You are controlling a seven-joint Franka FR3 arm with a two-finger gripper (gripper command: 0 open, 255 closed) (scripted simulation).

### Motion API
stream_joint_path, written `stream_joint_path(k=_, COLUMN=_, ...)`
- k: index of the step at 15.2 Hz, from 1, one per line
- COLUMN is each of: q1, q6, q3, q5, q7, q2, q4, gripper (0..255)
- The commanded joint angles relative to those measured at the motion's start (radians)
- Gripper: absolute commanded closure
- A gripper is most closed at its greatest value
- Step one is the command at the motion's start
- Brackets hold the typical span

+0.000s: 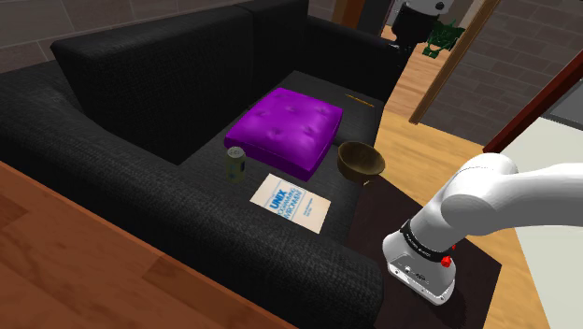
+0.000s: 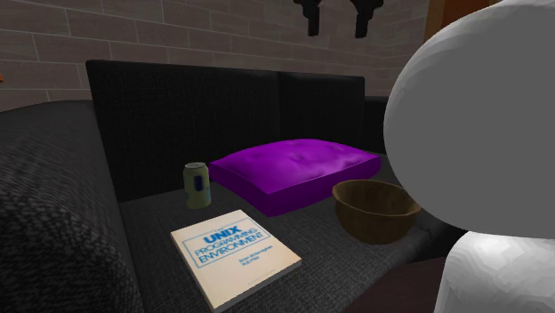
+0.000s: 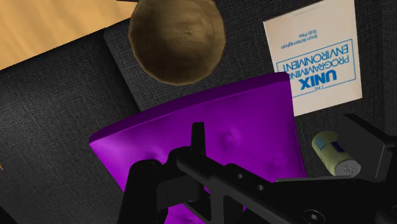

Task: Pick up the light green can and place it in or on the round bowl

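A light green can [image 1: 235,161] stands upright on the black sofa seat, next to the corner of a purple cushion [image 1: 285,126]. The can [image 2: 196,184] has a blue label. A round brown bowl [image 1: 361,173] sits empty on the seat near the sofa's front edge, on the other side of the cushion's corner. My gripper [image 3: 280,137] hangs open high above the cushion [image 3: 191,127], with nothing between its fingers. From there the can [image 3: 334,153] lies beside one finger [image 3: 362,137], and the bowl [image 3: 177,41] lies farther out.
A white book [image 1: 291,203] titled "UNIX Programming Environment" lies flat on the seat near can and bowl. Sofa backrest [image 1: 159,84] and armrest [image 1: 140,201] wall the seat in. My white arm [image 1: 486,196] stands over the dark stand; a wooden floor [image 1: 430,140] lies beyond.
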Motion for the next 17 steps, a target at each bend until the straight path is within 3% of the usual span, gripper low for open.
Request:
stream_joint_path(k=1, q1=0.000, q6=0.000, q3=0.000, q5=0.000, q7=0.000, q2=0.000, q4=0.000, gripper=0)
stream_joint_path(k=9, q1=0.026, q6=0.199, q3=0.127, q5=0.065, q7=0.151, q2=0.187, q4=-0.031, gripper=0)
stream_joint_path(k=17, q1=0.034, q6=0.384, q3=0.249, q5=0.076, q7=0.306, q2=0.445, q4=0.025, gripper=0)
